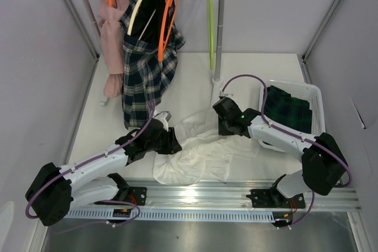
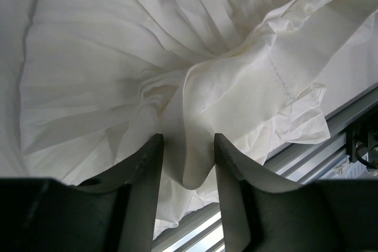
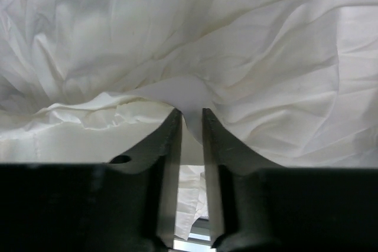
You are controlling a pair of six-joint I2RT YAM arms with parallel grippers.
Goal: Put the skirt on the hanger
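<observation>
Top external alone shows plaid cloth in basket (image 1: 295,83); wrist views show right jaws pinching white garment (image 2: 106,57), left jaws closing on it.

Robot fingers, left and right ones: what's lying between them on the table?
A crumpled white garment stretches between the left fingers and the right fingers, with both touching it. The top view shows it.

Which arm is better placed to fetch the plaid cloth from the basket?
Right. The plaid cloth lies in the basket beside the right arm; the left arm is far from it. The right claw must first release the white garment.
</observation>
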